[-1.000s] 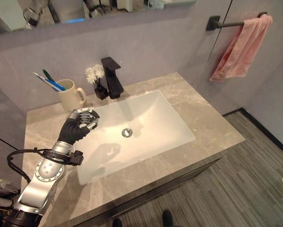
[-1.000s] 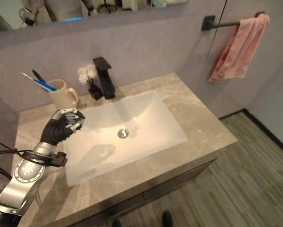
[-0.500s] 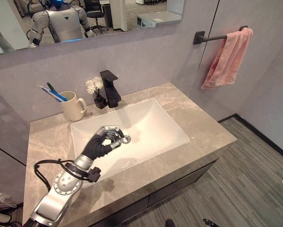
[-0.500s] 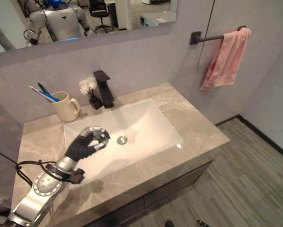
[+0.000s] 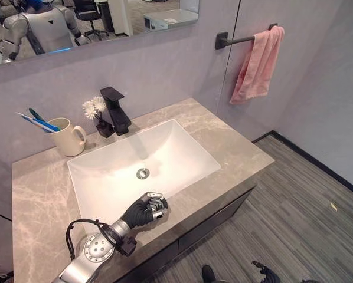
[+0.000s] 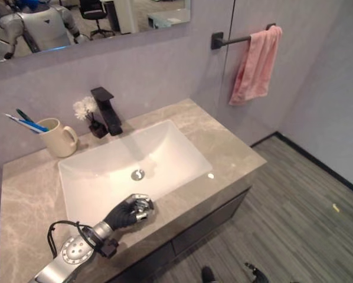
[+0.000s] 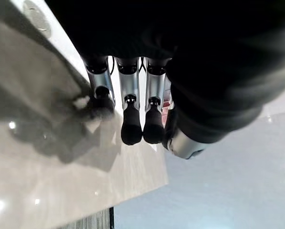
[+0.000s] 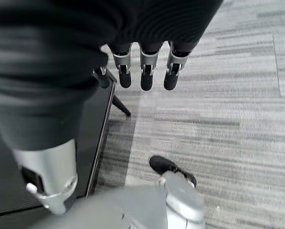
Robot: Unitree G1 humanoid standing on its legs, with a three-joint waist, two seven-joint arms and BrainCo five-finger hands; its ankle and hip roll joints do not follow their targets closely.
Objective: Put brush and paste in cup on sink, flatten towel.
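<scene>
Marble desk (image 5: pixel 41 188) carries our cup (image 5: pixel 65 139) with brush (image 5: pixel 36 124) inside; towel (image 5: pixel 258 63) hangs bunched. Our left robot hand (image 5: pixel 148 207) curls empty at the sink's (image 5: pixel 182 150) front rim; wrist view shows the right robot hand (image 8: pixel 145 71) relaxed above the floor (image 8: pixel 228 105).

Cup (image 5: pixel 66 137): blue and green items stand inside, lower ends hidden by the wall; too small to tell brush from paste.
Desk (image 5: pixel 41 194): left edge cut off by the frame.
Left hand (image 5: pixel 146 209): palm side hidden under its dark cover.
Towel (image 5: pixel 256 63): bunched on the bar (image 5: pixel 238 40); rear folds hidden.
Right hand (image 8: pixel 143 71): thumb tip blurred.
</scene>
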